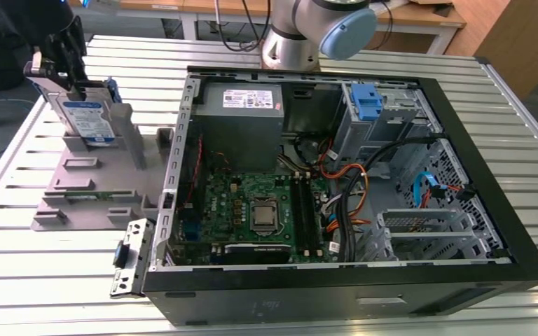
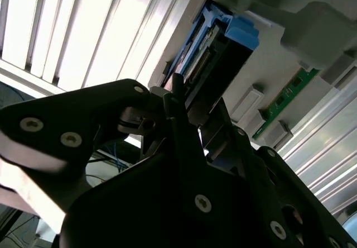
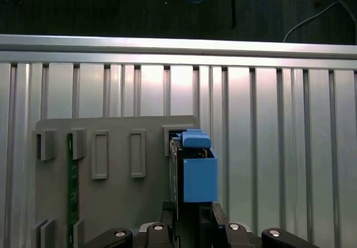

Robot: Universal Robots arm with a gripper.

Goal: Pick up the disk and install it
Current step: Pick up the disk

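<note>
1. The flat silver metal disk with a white-and-blue label and blue plastic carrier rails [image 1: 89, 120] stands on edge in a slot of the grey moulded plastic holder block [image 1: 82, 189]. It is on the exterior view's left of the open black steel computer case [image 1: 344, 283].
2. The black metal tool [image 1: 52, 73] is at the disk's upper end. I cannot tell whether it is clenched or released.
3. My worry: the rails look smooth and hard, so an off-centre hold could let the disk tilt or slip.
4. A skewed pull might bind it in the slot and drag the holder.
5. The thin green memory stick [image 1: 90, 197] lies in the holder nearby and could get knocked.
6. Looped black and orange cables [image 1: 363, 189] inside the case could snag.
7. The ribbed aluminium counter [image 1: 26, 266] is hard, so a drop would be rough.
</note>
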